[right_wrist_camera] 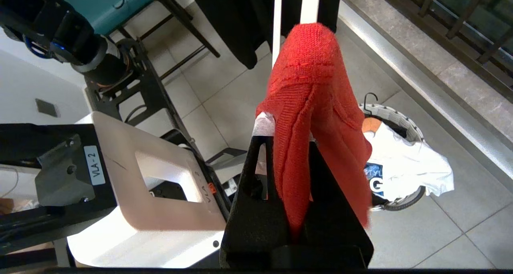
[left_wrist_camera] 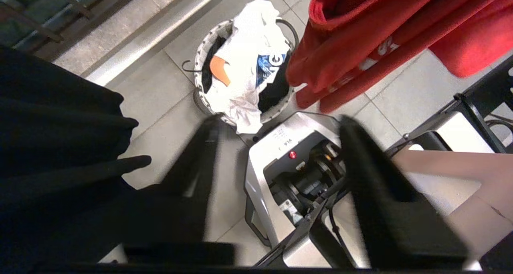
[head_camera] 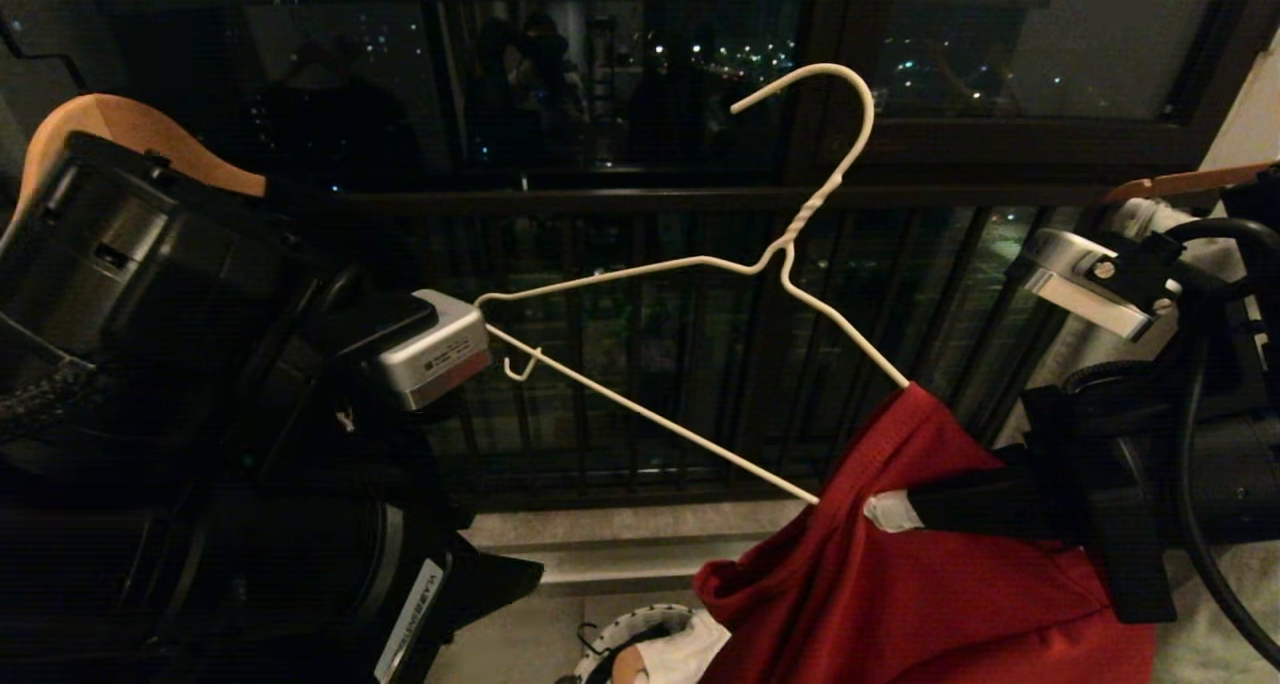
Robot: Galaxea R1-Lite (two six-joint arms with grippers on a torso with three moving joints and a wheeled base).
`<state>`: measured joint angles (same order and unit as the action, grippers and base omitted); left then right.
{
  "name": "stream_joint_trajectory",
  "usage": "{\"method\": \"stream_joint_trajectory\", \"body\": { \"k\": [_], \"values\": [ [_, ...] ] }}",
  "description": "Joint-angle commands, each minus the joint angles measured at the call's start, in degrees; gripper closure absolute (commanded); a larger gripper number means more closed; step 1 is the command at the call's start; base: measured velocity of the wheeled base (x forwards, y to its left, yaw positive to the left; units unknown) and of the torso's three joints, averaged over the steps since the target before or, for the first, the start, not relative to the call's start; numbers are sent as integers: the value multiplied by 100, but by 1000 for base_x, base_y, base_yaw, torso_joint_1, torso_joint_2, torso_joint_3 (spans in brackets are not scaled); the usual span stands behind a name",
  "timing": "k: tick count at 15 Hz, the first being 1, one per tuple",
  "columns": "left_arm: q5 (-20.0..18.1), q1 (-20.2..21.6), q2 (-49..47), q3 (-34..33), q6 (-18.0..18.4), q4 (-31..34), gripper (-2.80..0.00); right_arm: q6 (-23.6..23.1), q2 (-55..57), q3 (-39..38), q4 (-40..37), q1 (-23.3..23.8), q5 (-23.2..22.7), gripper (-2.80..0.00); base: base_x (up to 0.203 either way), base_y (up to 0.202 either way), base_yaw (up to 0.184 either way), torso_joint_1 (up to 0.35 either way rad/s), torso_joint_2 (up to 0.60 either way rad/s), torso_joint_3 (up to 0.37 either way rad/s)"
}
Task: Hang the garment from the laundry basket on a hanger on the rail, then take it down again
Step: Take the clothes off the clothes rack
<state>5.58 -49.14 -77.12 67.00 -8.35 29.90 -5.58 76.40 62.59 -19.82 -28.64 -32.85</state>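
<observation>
The red T-shirt (head_camera: pixel 930 584) hangs at the lower right of the head view, bunched over the right end of the white wire hanger (head_camera: pixel 780 254), which sits tilted across the centre of the frame with its hook free in the air, on no rail. The right tool (right_wrist_camera: pixel 294 146) is pressed together, pinching a fold of the shirt's fabric, apparently with the hanger's end inside it. The left tool (left_wrist_camera: pixel 276 158) shows in its wrist view with both fingers spread and nothing between them; at the left of the head view that arm's wrist camera (head_camera: pixel 440 349) sits right at the hanger's left corner, though whether anything there grips the wire I cannot tell.

The risk, as I judge it: only one shoulder of the hanger is inside the shirt, so if the left corner is unsupported the wire could swing down and slide out. The shirt might then drop toward the patterned-rim laundry basket (left_wrist_camera: pixel 202 57) on the floor below, where a white T-shirt (left_wrist_camera: pixel 248 61) already lies.
</observation>
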Motion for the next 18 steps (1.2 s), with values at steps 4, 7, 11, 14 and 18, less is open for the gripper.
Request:
{"method": "stream_joint_trajectory", "body": {
  "k": [4,7,11,14,18],
  "values": [
    [24,401,512,387,32,545,0,-54,112,113,-33,-14,138,0,0,0,0,0,0,0],
    [-119,1214,713,607,296,666,0,-252,463,812,-689,-66,502,0,0,0,0,0,0,0],
    [-918,1957,732,599,689,639,0,-1309,832,1332,-2230,-72,1301,0,0,0,0,0,0,0],
    [-1944,2573,614,492,1051,591,0,-1950,896,1674,-3037,-72,1755,0,0,0,0,0,0,0],
    [-3086,3097,383,-544,1776,-507,0,-2568,920,2239,-3813,-72,2341,0,0,0,0,0,0,0]
  ]
}}
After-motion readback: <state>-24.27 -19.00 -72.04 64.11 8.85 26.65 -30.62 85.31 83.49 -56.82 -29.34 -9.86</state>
